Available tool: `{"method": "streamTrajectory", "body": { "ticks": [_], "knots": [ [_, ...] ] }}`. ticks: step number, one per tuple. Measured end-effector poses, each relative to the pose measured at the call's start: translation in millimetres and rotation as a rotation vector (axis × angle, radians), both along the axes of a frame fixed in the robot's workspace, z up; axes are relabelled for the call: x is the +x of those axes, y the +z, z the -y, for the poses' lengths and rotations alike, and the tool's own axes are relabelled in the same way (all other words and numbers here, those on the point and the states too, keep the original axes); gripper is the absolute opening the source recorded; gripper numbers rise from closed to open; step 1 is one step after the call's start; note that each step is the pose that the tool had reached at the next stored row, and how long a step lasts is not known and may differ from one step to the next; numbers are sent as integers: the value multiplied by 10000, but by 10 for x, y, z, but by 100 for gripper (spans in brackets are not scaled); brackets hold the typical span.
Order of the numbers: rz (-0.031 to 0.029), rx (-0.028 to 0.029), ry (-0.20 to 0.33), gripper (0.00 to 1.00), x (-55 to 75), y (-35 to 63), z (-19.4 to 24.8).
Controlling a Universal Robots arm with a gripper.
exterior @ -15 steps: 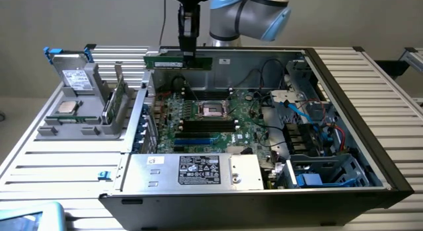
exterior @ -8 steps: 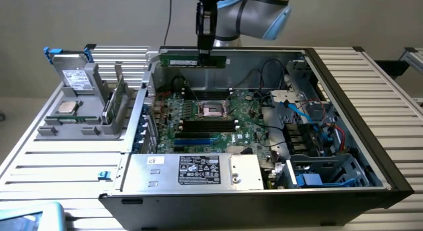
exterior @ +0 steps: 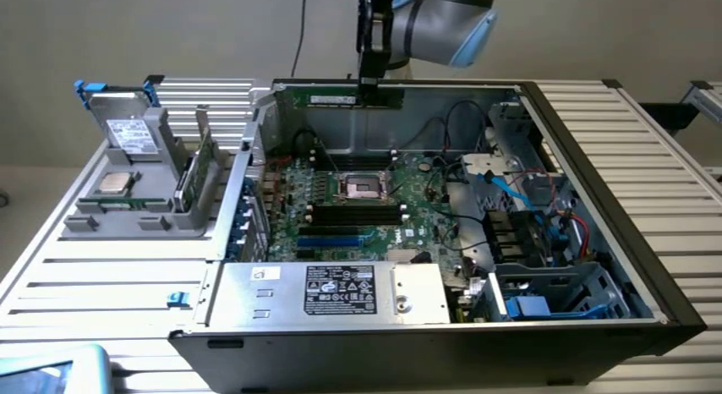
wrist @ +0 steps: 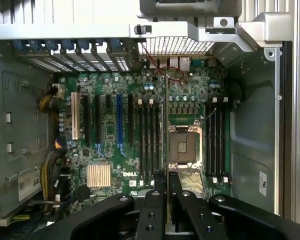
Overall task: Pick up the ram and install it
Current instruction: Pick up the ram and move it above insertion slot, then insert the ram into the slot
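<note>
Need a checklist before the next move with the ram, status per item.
1. Grip: gripper shut on the ram: ok.
2. Ram runs parallel to the memory slots in the wrist view: ok.
3. Slots look empty: ok.
4. Ram at slot height: not ok, it hangs well above the motherboard.
5. Slot latches open: cannot tell.

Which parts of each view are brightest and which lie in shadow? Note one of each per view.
Exterior view: soft, even light on the ram; the power supply cover is bright, the case front dark. Wrist view: the vent grille glares white, while the gripper is a dark shape.
</note>
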State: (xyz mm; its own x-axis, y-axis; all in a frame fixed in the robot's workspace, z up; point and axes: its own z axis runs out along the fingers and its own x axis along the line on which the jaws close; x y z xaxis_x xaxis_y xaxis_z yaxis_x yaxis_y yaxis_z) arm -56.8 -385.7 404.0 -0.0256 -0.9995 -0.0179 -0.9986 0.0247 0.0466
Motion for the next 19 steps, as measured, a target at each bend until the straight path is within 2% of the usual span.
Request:
{"method": "streamTrajectory", "body": {
  "ticks": [2,5,8,19],
  "knots": [
    [16,0,1,14,41,-2,-25],
    [53,19,0,14,89,-3,-39],
    [70,75,0,14,104,-4,-40],
    [69,80,0,14,104,-4,-40]
  ]
}}
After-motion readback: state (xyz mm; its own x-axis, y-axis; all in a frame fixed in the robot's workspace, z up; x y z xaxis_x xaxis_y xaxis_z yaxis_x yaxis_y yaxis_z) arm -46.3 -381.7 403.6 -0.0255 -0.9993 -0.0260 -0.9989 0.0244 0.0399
